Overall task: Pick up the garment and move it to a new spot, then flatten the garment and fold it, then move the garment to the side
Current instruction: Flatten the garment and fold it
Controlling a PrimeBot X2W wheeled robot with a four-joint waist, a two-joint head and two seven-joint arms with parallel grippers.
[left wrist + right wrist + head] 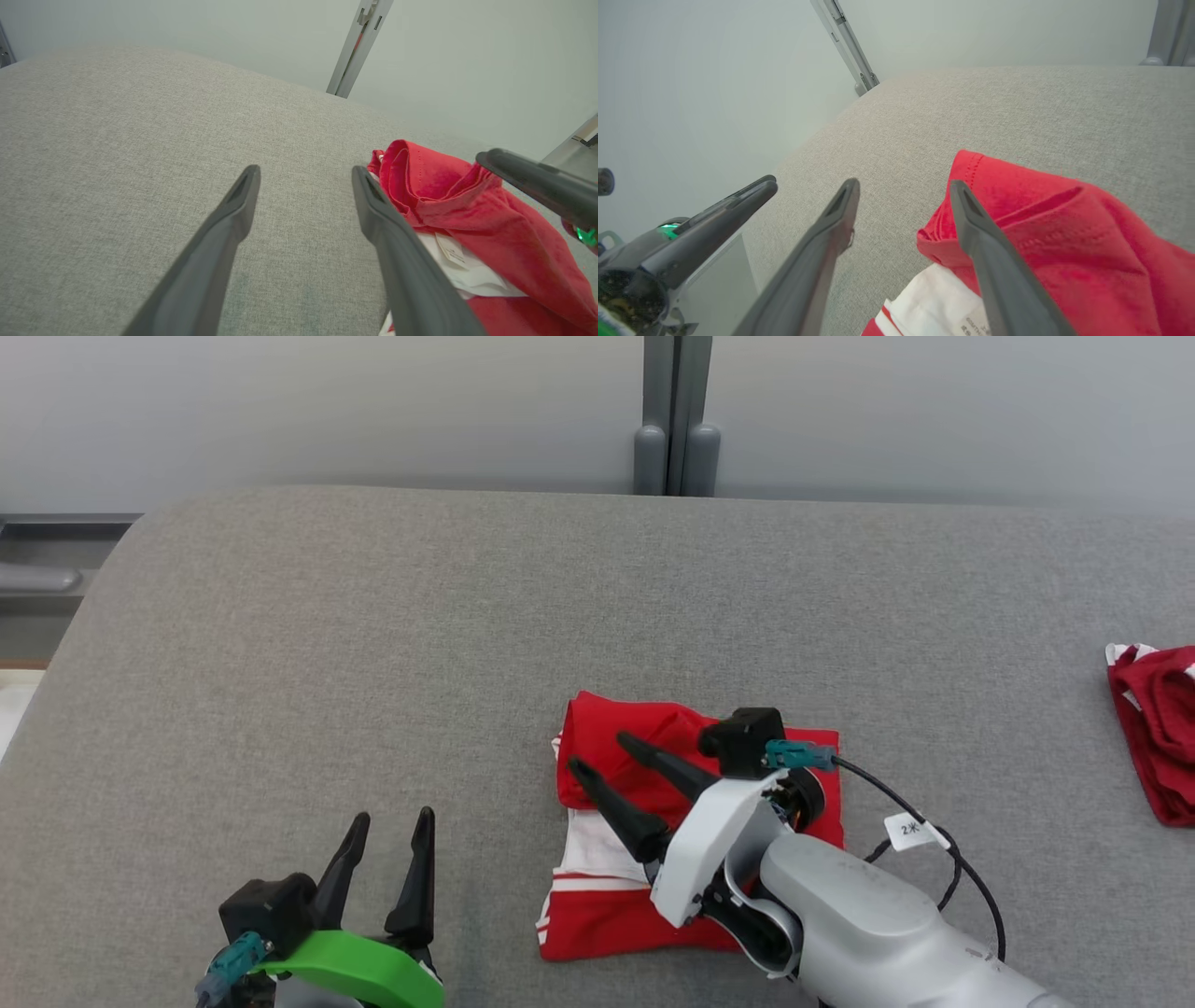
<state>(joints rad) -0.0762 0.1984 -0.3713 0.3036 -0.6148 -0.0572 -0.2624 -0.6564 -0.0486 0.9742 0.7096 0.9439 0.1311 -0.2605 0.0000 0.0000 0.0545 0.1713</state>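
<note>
Right gripper [597, 751] is held over the folded red-and-white garment [611, 922], jaws spread wide, nothing gripped. It is laid mid-front on the grey table [373, 616]. Left gripper [392, 816] is seen apart to its left, jaws parted, empty. Another red cloth [1158, 728] is seen far right.

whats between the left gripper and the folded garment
A bare stretch of grey padding, as the head view shows: the left gripper and the folded garment sit apart with nothing between them.
</note>
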